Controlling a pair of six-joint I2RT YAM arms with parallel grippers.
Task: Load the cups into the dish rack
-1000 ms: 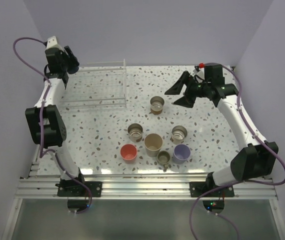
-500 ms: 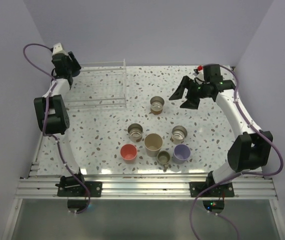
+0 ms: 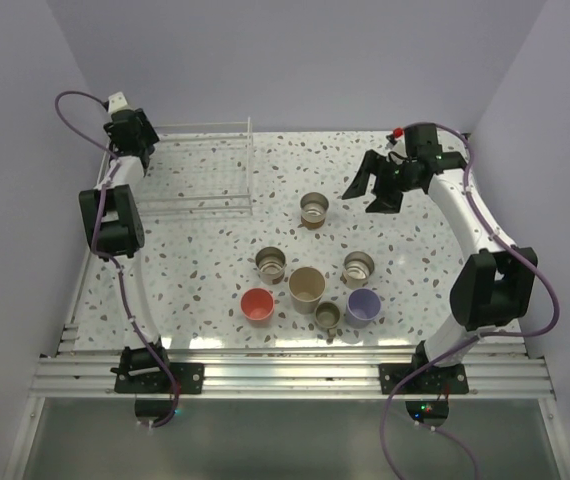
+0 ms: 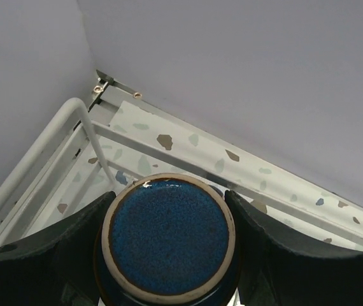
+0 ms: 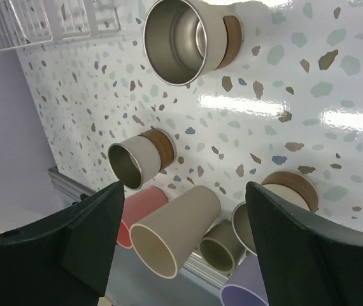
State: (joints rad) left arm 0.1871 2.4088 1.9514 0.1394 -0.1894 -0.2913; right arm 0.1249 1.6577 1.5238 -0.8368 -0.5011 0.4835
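Note:
A dark blue cup (image 4: 169,233) sits bottom-up toward the camera with my left gripper (image 4: 169,210) shut on it, over the far left corner of the white wire dish rack (image 4: 54,131). Seen from above, that gripper (image 3: 137,138) is at the rack's (image 3: 205,168) back left end. My right gripper (image 3: 370,192) hangs open and empty above the table, right of a metallic brown-banded cup (image 3: 313,210). Below it stand two more metallic cups (image 3: 271,263) (image 3: 358,267), plus beige (image 3: 307,287), red (image 3: 257,304), olive (image 3: 328,317) and lavender (image 3: 363,305) cups.
The rack's wire rail (image 4: 108,172) runs just behind the held cup, and the wall corner is close beyond it. In the right wrist view the beige cup (image 5: 178,239) lies between the open fingers' tips, far below them. The table's front rail (image 3: 285,375) runs along the near edge.
My left arm has lowered, bringing the blue cup down at the rack's end. The right arm has drawn back slightly, still open.

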